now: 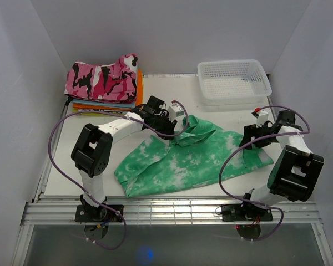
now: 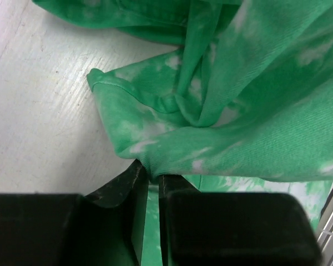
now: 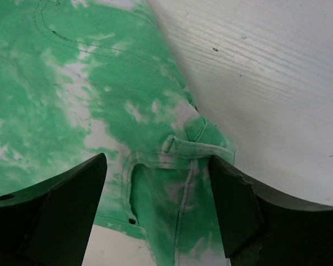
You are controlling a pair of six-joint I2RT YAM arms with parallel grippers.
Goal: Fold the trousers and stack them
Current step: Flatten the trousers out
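The trousers (image 1: pixel 188 160), mint green with white blotches, lie crumpled across the middle of the white table (image 1: pixel 161 91). Their upper left part is bunched and lifted. My left gripper (image 1: pixel 171 133) is at that bunch. In the left wrist view its jaws (image 2: pixel 154 176) stand nearly together with a fold of the trousers (image 2: pixel 238 111) pinched at their tips. My right gripper (image 1: pixel 250 141) hovers over the right end of the cloth. In the right wrist view it (image 3: pixel 158 160) is open, straddling the waistband corner of the trousers (image 3: pixel 100 83) with a belt loop and a pocket opening.
A pink, black and white camouflage garment (image 1: pixel 102 77) tops a pile of blue, orange and yellow folded clothes (image 1: pixel 139 83) at the back left. A white mesh basket (image 1: pixel 233 80) stands at the back right. A metal rail (image 1: pixel 172 210) runs along the near edge.
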